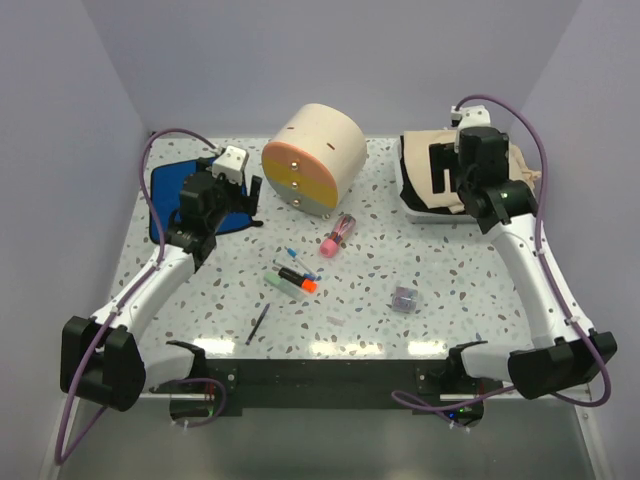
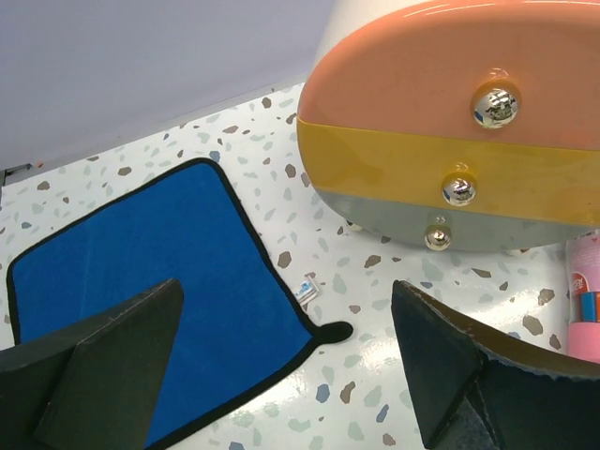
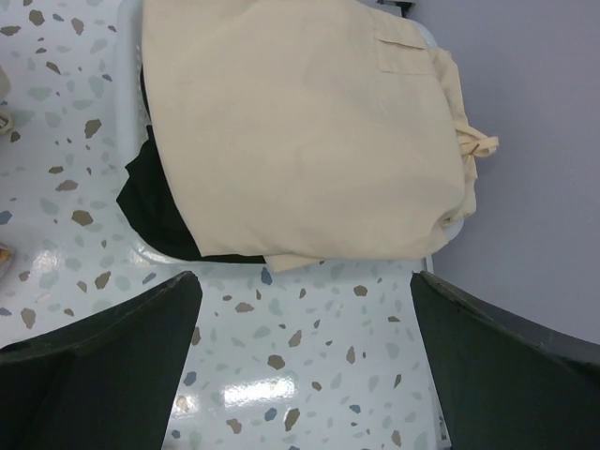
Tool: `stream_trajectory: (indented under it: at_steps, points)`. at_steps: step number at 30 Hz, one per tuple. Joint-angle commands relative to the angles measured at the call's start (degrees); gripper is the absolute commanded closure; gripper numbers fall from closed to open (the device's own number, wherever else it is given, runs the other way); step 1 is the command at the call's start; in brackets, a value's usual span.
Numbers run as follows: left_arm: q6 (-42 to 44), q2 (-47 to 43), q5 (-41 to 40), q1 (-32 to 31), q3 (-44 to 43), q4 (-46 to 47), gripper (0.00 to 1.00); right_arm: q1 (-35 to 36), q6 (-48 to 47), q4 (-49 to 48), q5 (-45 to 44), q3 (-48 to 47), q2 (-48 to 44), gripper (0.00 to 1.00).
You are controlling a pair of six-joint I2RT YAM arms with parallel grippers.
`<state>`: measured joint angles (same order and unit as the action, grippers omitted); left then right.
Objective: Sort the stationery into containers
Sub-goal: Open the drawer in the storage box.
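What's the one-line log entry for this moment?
left gripper: open, facing cabinet | right gripper: open, near bag | drawers: shut | stationery: loose on table

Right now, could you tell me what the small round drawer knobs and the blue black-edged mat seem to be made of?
The small round drawer knobs look like polished metal: mirror-bright reflections. The blue black-edged mat looks like soft matte fabric, with a stitched black border.

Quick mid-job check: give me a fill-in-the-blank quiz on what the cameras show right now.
1. The middle drawer of the beige cylindrical wooden cabinet is ____.
2. The left gripper hovers open by a flat cloth coloured ____.
3. The right gripper, over the beige fabric bag, has jaws ____.
Missing words: yellow; blue; open.
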<state>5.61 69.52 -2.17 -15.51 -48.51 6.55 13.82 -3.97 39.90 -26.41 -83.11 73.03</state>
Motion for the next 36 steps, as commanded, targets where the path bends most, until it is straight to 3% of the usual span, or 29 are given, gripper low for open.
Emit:
stream_trajectory:
  at_steps: [1, 4, 8, 12, 16, 21, 25, 30, 31, 33, 36]
  points:
    - [0.37, -0.43, 1.29, 0.3, 0.26, 3.39, 0.02, -0.03, -0.16, -0.61, 0.82, -0.83, -0.61, 0.01]
    - [0.37, -0.61, 1.12, 0.3, 0.61, 3.39, 0.02, -0.03, -2.25, -4.46, 5.04, 1.63, -2.36, 0.01]
    - [-0.42, -0.87, -3.43, 0.3, 1.58, 4.26, 0.0, 0.06, -9.9, -10.43, 20.55, 9.69, -9.02, 0.01]
    - [-1.03, -1.31, -4.25, 0.13, 3.07, 5.23, 0.0, 0.06, -7.74, -16.08, 31.92, 14.2, -9.33, 0.01]
    - [-1.57, -2.27, -1.43, -3.98, 6.4, 5.75, 0.0, -0.02, -1.23, -15.38, 32.56, 8.77, -0.28, 0.01]
    - [-4.28, -4.13, -4.24, -9.88, 17.2, 23.65, 0.02, -0.02, -2.1, -17.57, 34.06, -0.46, 9.57, 0.01]
    - [-3.14, -0.09, -3.54, -14.37, 23.54, 35.1, 0.13, 0.06, -1.57, -18.45, 35.46, -6.79, 18.17, 0.01]
    - [-2.0, 5.97, -3.81, -15.43, 23.29, 43.9, 0.19, -0.02, -0.69, -21.53, 36.52, -10.92, 23.99, 0.02]
    - [-1.74, 6.76, -3.28, -15.43, 22.16, 43.99, 0.15, 0.06, -0.43, -21.7, 36.7, -11.71, 25.04, 0.02]
    - [-2.18, 8.78, -2.84, -15.34, 22.06, 46.53, 0.14, -0.03, 0.36, -22.76, 37.39, -13.48, 27.68, 0.02]
    - [-1.91, 13.08, 1.19, -15.34, 22.32, 51.36, 0.23, -0.11, 1.76, -24.25, 38.19, -15.23, 31.01, 0.02]
